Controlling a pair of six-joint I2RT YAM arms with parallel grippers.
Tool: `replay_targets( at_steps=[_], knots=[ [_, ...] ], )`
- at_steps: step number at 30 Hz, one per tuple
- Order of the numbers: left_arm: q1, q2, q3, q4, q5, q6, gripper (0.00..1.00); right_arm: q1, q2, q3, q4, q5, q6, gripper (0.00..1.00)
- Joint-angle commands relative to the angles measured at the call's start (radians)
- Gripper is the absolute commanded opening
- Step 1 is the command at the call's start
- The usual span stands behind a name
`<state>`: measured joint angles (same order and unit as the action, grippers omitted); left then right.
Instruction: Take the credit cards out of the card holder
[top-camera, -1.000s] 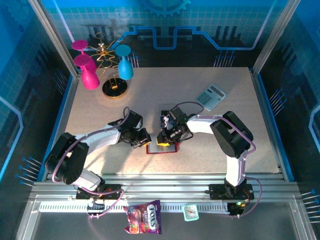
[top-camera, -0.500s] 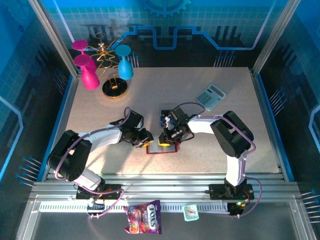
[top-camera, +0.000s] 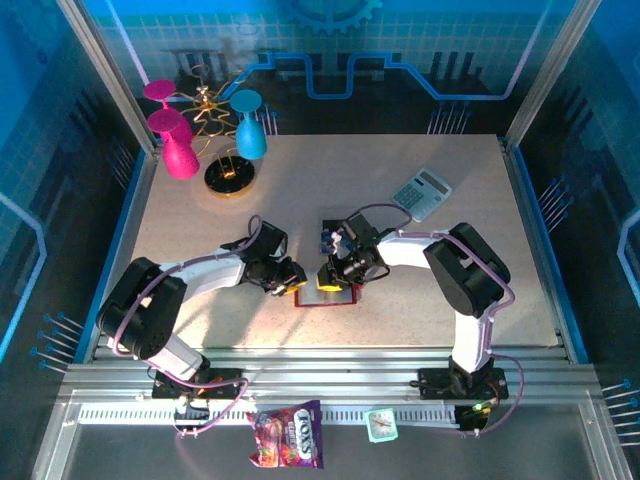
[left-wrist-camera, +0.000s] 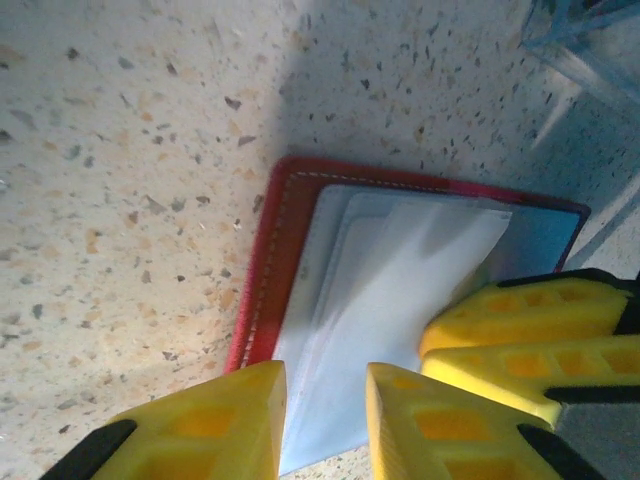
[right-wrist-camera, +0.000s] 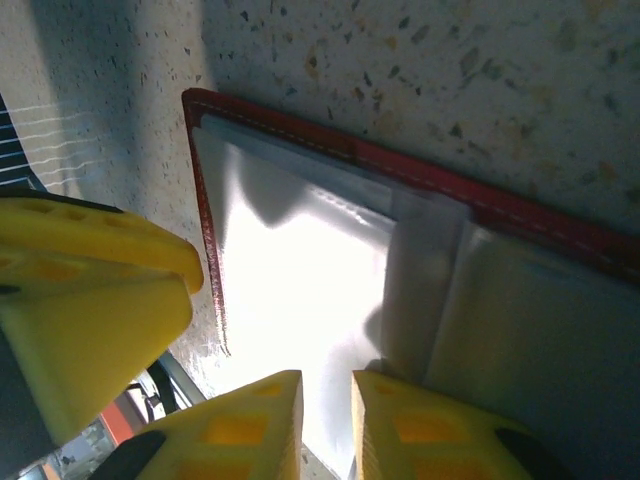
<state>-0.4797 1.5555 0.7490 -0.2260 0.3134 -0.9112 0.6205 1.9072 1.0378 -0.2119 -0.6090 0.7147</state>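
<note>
Red card holder (top-camera: 325, 295) stays flat on the worktop (top-camera: 420, 300), barely shifted. The left pincer (left-wrist-camera: 325, 390) and right pincer (right-wrist-camera: 327, 395), both narrowly parted, hover over its grey pockets (left-wrist-camera: 380, 260); no credit cards freed yet.

card holder (left-wrist-camera: 262, 262) – red border with pale stitching, pale grey-white pockets inside. the table (top-camera: 200, 230) under it is beige, speckled with dark flecks. the left gripper (left-wrist-camera: 326, 388) and right gripper (right-wrist-camera: 327, 395) over the card holder have yellow fingers (left-wrist-camera: 215, 420) with black trim. beyond the card holder – a grey calculator (top-camera: 421, 192), magenta goblets (top-camera: 181, 155) and a teal goblet (top-camera: 249, 132)
</note>
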Motion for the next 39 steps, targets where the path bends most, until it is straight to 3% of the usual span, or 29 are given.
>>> replay_targets(
  at_steps=[1, 12, 39],
  knots=[
    [0.017, -0.038, -0.028, -0.003, -0.023, 0.000, 0.27, 0.004, -0.031, 0.024, -0.044, 0.016, 0.007, 0.23],
    [0.023, -0.007, -0.059, 0.029, 0.014, 0.008, 0.10, 0.047, 0.013, 0.092, -0.043, -0.003, 0.029, 0.24],
    [0.032, 0.053, -0.073, 0.024, 0.030, 0.017, 0.09, 0.046, 0.034, 0.125, -0.197, 0.082, -0.053, 0.25]
  ],
)
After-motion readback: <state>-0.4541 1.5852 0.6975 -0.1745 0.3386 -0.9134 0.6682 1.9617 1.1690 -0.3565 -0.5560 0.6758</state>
